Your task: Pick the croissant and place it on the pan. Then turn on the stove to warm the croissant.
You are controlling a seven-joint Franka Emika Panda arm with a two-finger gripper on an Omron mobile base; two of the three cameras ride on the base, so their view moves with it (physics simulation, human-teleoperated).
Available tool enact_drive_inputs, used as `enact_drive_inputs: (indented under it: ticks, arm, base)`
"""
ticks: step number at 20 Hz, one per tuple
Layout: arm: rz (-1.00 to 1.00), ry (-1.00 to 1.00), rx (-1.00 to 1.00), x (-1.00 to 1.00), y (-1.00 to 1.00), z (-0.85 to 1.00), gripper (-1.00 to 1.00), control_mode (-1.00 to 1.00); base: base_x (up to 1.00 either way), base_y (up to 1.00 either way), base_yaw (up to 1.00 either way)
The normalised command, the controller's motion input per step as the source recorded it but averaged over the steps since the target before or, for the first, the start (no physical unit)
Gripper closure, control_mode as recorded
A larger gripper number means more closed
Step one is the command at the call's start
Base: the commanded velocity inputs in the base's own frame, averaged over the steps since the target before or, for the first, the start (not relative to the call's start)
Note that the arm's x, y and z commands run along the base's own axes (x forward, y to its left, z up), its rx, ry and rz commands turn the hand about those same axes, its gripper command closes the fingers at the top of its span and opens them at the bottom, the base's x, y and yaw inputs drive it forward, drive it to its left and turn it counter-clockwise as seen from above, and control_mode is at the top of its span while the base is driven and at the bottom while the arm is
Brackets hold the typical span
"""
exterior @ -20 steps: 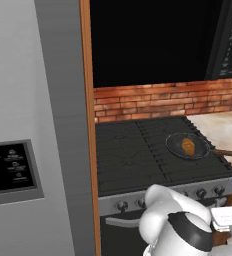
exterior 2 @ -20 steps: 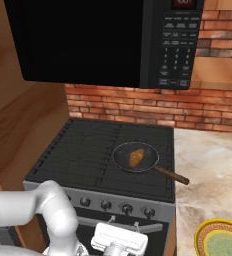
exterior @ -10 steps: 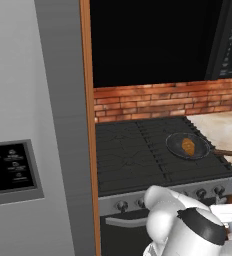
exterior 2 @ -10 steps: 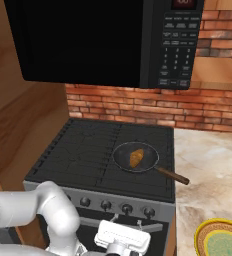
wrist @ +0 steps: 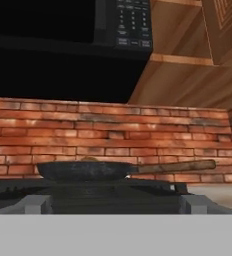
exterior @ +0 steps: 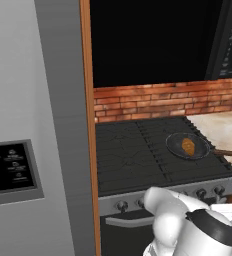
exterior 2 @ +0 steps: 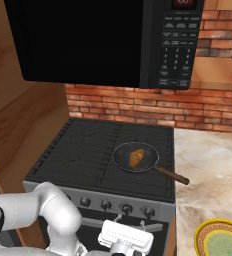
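1. Croissant [exterior 2: 136, 158] lying inside the pan [exterior 2: 123, 156], near the middle of the bowl; seen too from the left base view [exterior: 188, 146], and from the hand view as a faint golden top edge above the pan rim [wrist: 89, 159].
2. Pan resting on the stove [exterior 2: 83, 155], on the front right burner; brown handle [exterior 2: 172, 175] pointing right and toward the front, reaching past the stove's edge toward the beige desk [exterior 2: 213, 165].
3. Row of round knobs [exterior 2: 127, 209] along the steel front panel, bar handle just below.
4. Pincer [exterior 2: 124, 240] low in front of the stove, below the knob row, white hand body facing the panel; fingertips in view, spread wide apart.
5. Hand view level with the cooktop: pan in profile [wrist: 83, 171], brick wall [wrist: 113, 135] behind.
6. Black microwave [exterior 2: 98, 40] above the stove; grey fridge [exterior: 33, 125] left of it; yellow-rimmed plate [exterior 2: 222, 240] on the desk at lower right.
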Motion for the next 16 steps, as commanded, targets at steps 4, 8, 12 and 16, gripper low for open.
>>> enact_drive_inputs:
  ticks: [4,8,12,16]
  arm:
    - [0.00,0.00,0.00,0.17,-0.19,-0.04,-1.00,-1.00]
    - [0.01,0.00,0.00,0.23,-0.06,-0.10,-1.00,-1.00]
    - [0.03,0.00,0.00,0.15,-0.09,-0.16,-1.00,-1.00]
    - [0.03,0.00,0.00,0.07,-0.32,-0.15,-1.00,-1.00]
  base:
    - [0.00,0.00,0.00]
    - [0.00,0.00,0.00]
    - [0.00,0.00,0.00]
    - [0.00,0.00,0.00]
